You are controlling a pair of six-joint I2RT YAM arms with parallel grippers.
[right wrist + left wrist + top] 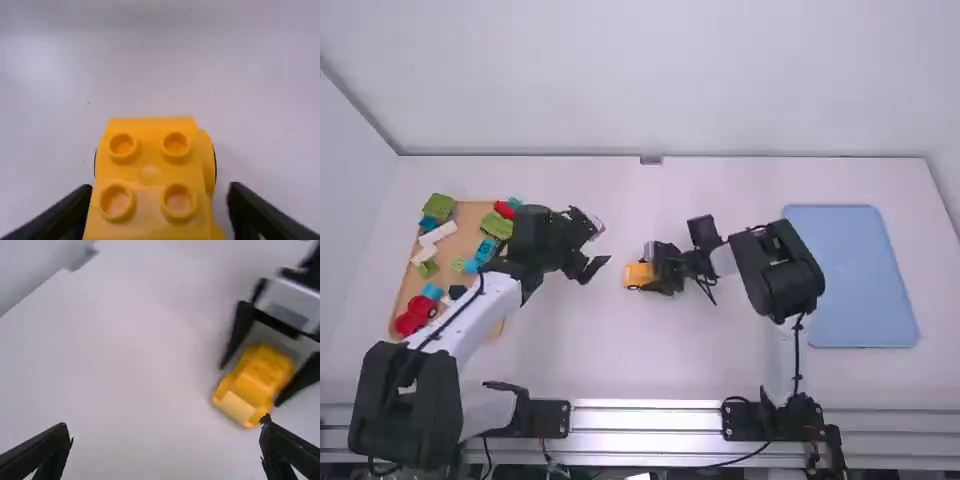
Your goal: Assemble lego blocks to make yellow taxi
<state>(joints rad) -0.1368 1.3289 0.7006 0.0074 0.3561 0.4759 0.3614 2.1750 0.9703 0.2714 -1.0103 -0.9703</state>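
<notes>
High view: one yellow taxi piece (637, 276) lay near the middle of the white table (570, 350); its top, in the right wrist view, bore four studs. Right end effector (657, 270): fingers parted, one either side of the piece; whether they touched it could not be told. Left end effector (601, 243): wide open, holding nothing, just left of the piece. Wooden tray (470, 218), at left, held assorted blocks (438, 207). Blue tray (860, 270) lay at right.
</notes>
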